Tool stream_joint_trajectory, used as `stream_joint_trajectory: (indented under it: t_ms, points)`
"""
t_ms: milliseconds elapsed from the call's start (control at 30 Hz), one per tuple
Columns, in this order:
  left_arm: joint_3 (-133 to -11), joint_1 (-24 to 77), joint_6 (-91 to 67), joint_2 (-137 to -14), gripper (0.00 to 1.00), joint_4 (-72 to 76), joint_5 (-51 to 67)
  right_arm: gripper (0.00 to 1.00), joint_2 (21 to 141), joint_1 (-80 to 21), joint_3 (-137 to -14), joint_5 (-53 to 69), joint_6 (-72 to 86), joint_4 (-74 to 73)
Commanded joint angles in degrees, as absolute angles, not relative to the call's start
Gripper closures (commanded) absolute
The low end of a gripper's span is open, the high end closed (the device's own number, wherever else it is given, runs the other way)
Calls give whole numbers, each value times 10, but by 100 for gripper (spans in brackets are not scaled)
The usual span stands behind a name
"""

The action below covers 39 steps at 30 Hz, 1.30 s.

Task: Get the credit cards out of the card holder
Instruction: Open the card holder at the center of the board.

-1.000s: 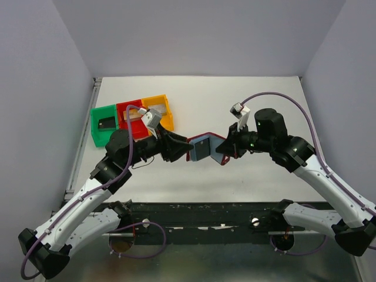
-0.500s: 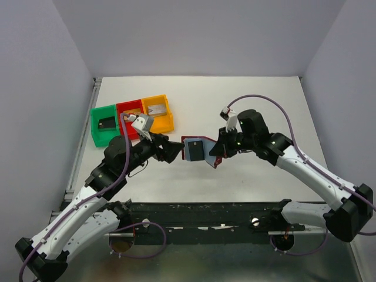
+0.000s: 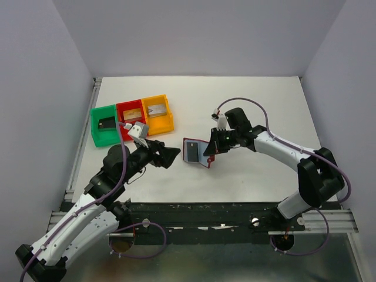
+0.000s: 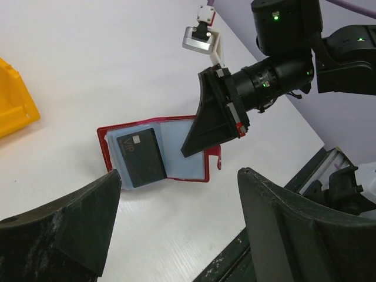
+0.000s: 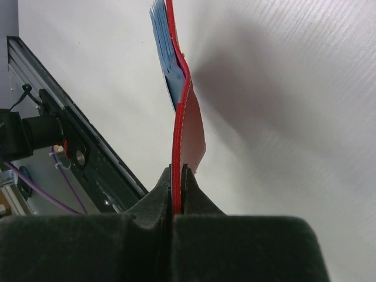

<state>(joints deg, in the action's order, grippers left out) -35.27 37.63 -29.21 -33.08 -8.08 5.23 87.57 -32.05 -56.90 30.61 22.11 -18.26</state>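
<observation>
The right gripper (image 3: 212,148) pinches an edge of the open maroon folding card holder (image 3: 197,154) over the white table (image 3: 264,100), a black plastic card (image 4: 141,157) in its pocket. The left gripper (image 3: 171,154) gapes empty nearby.

We find bare table (image 3: 247,100) open across the far and right side and in the gap between the left gripper (image 3: 171,156) and the card holder (image 3: 194,151), whose right edge the right gripper (image 3: 210,150) pinches, with trays (image 3: 160,125) blocking far left.
</observation>
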Motion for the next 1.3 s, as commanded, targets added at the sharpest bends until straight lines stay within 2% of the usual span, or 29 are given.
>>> stream_joint_trajectory:
  t_ms: [0, 467, 600, 800, 900, 1033, 1267]
  points:
    - [-331, 378, -302, -325, 9, -60, 75, 100, 914, -303, -572, 368, 223, -147]
    - [-316, 377, -306, -353, 9, -45, 92, 99, 999, -280, -589, 375, 214, -163]
    - [-318, 378, -303, -368, 9, -41, 98, 89, 1016, -275, -598, 363, 207, -180]
    - [-319, 378, -307, -382, 9, -39, 104, 65, 1027, -268, -605, 348, 207, -192]
    - [-319, 377, -306, -383, 9, -40, 105, 56, 1029, -266, -609, 337, 206, -201]
    - [-319, 377, -305, -384, 9, -42, 102, 50, 1027, -264, -614, 314, 202, -216]
    - [-323, 378, -305, -392, 9, -41, 103, 46, 1025, -262, -628, 237, 185, -266]
